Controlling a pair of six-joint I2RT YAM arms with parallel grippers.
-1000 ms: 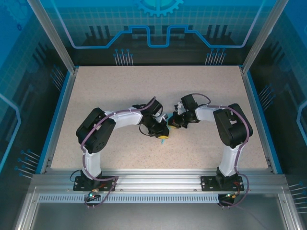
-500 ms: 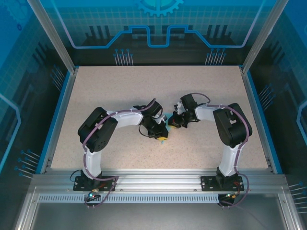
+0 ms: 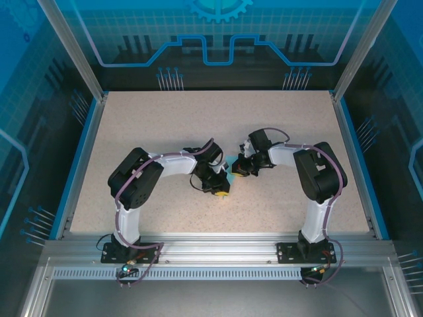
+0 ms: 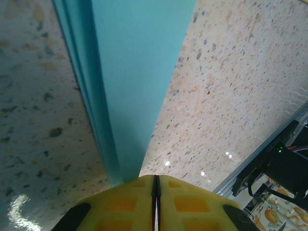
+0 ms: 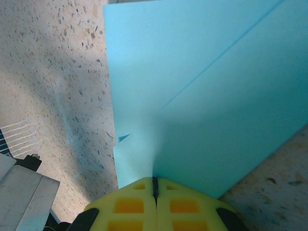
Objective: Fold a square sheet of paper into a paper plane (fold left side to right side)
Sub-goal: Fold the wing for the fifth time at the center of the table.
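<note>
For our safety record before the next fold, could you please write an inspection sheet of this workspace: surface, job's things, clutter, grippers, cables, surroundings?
Surface: speckled beige tabletop, glossy, no marks seen.
Job's things: light-blue paper, folded in layers with creases, between the two grippers.
Clutter: nothing seen.
Grippers: left gripper slightly open, tips at the paper's narrow end; right gripper shut, tips at the paper's edge; whether they pinch or only press, cannot tell.
Cables: purple cables run along both arms, close to them.
Surroundings: aluminium frame at the near edge, blue printed walls around the table.
</note>
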